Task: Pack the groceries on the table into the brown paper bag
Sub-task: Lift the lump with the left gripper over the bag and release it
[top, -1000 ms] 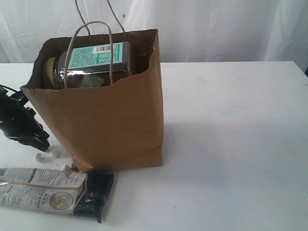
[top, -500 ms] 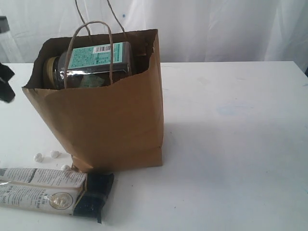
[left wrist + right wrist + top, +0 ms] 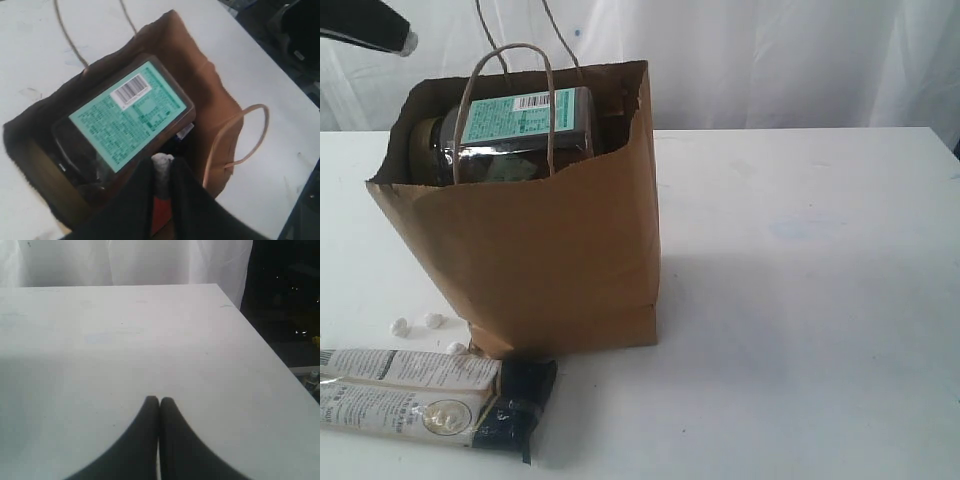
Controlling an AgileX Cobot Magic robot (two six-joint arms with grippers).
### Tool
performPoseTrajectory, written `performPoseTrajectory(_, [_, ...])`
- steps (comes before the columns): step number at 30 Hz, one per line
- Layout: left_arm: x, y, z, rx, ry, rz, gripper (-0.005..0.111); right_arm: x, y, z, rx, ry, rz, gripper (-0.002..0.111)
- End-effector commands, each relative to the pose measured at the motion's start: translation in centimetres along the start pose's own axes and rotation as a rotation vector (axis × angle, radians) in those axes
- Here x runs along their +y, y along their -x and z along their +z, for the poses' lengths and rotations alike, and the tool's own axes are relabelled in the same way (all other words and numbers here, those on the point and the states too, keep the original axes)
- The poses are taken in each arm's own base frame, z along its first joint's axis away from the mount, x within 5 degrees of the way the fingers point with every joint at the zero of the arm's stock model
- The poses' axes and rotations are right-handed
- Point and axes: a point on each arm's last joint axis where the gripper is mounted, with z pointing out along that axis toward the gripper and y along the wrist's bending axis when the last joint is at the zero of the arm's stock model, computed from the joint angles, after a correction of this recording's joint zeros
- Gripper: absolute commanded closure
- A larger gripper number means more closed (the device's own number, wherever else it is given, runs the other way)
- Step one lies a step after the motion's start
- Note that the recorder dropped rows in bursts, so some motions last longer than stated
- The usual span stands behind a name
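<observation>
The brown paper bag [image 3: 550, 260] stands upright on the table [image 3: 800, 300]. A clear jar [image 3: 515, 135] with a teal label lies on its side in the bag's mouth, its yellow lid [image 3: 421, 150] toward the left. The long white-black twin packet [image 3: 425, 400] lies flat in front of the bag. My left gripper [image 3: 405, 42] hangs above the bag's left rim, shut on a small white lump [image 3: 161, 161]. The left wrist view looks down on the jar [image 3: 127, 112] inside the bag [image 3: 212, 97]. My right gripper [image 3: 159, 401] is shut with nothing in it, over bare table.
Three small white lumps [image 3: 433, 320] lie on the table by the bag's left foot. The bag's twine handles [image 3: 510, 60] stand up above its mouth. A white curtain [image 3: 770, 60] hangs behind the table. The table's far edge [image 3: 260, 335] shows in the right wrist view.
My left gripper has risen from the table left of the bag to above the bag's upper left rim. Bag, jar and packet have not moved.
</observation>
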Motion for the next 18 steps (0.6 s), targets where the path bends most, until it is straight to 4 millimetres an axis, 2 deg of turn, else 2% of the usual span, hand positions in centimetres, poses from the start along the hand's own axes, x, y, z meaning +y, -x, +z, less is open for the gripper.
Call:
performPoseTrajectory(1, [-0.2,0.0,0.3,-0.001,-0.059,0.02,0.107,0.0,0.0,0.0,-0.008,-0.001,0.002,0.108])
performPoseTrajectory(10, [2.2,-2.2,3.1,0.038,-0.059,-0.028,0.107,0.0,0.0,0.0,-0.008,-0.001,0.002,0.108])
performPoseTrajectory(16, [2.6,-3.0,3.8,0.046,-0.073,-0.064,0.107,0.0,0.0,0.0,-0.008,-0.001,0.002,0.108])
performPoseTrajectory(18, [2.7,-3.3,4.0,0.053,-0.078,-0.042,0.101,0.0,0.0,0.0,-0.008,-0.001,0.002,0.108])
